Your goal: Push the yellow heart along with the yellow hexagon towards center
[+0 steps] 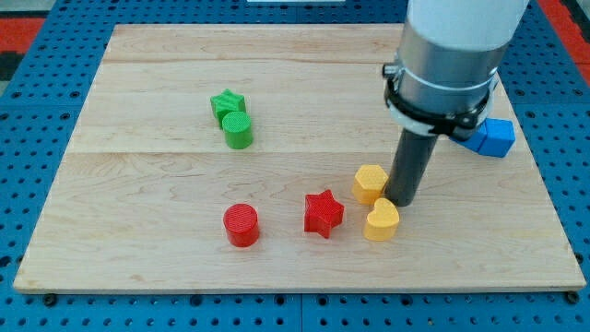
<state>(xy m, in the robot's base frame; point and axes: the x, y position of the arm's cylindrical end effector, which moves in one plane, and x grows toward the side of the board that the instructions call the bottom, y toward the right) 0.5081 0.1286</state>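
On the wooden worktop [138, 240], furthest toward the view's left, a green star [226, 102] sits touching a green cylinder [237, 130] just below it, both in the upper-left part of the board. Well below them, near the view's bottom, stands a red cylinder [241, 225]. To its right, apart from it, lies a red star [324, 213]. Next comes the yellow hexagon [370, 183], right of centre, with the yellow heart [382, 220] just below and slightly right of it, the two very close or perhaps touching. My tip [402, 202] rests against the hexagon's right side and just above the heart. The arm carries no fingers, only the rod. Furthest right, partly hidden behind the arm, blue blocks [490, 136] sit by the board's edge; their shape is hard to tell.
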